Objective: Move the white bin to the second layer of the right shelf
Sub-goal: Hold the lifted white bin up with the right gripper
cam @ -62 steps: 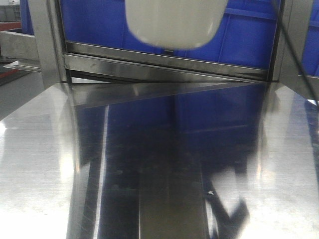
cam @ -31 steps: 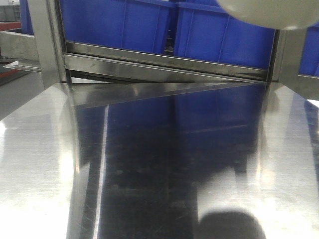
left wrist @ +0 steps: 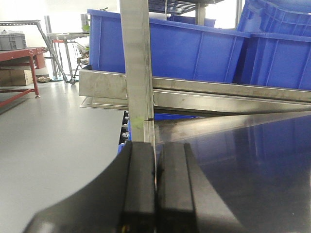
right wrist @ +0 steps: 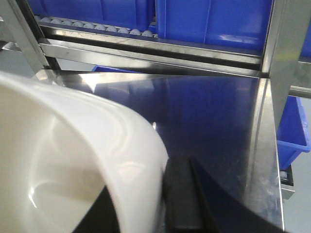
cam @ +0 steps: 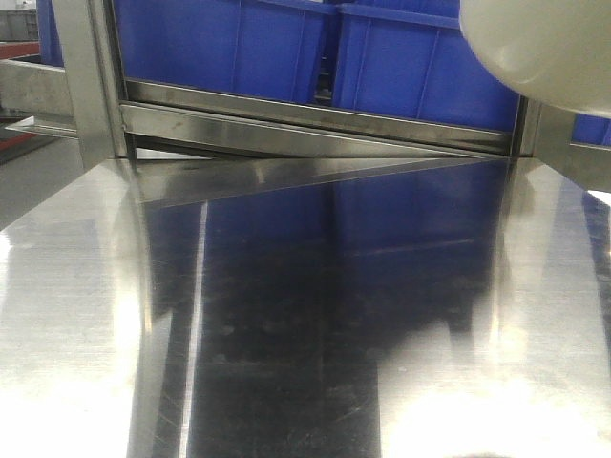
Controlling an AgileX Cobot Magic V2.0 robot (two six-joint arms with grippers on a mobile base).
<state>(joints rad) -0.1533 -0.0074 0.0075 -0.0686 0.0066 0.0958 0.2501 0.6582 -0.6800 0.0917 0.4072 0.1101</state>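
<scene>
2 claws are seen: the right claw (right wrist: 163,204) is clamped on the rim of the white bin (cam: 549,48), held above the steel surface (cam: 76,315); the left claw (left wrist: 155,189) is pinched together.

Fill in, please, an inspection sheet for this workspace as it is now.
Surface: steel table, shiny, reflecting the crates.
Job's things: white bin held in the air at upper right, not on any shelf.
Clutter: nothing seen.
Grippers: left gripper shut, empty; right gripper shut on the bin's wall.
Cables: nothing seen.
Surroundings: blue crates on a roller rack behind the table; red table far off.
</scene>
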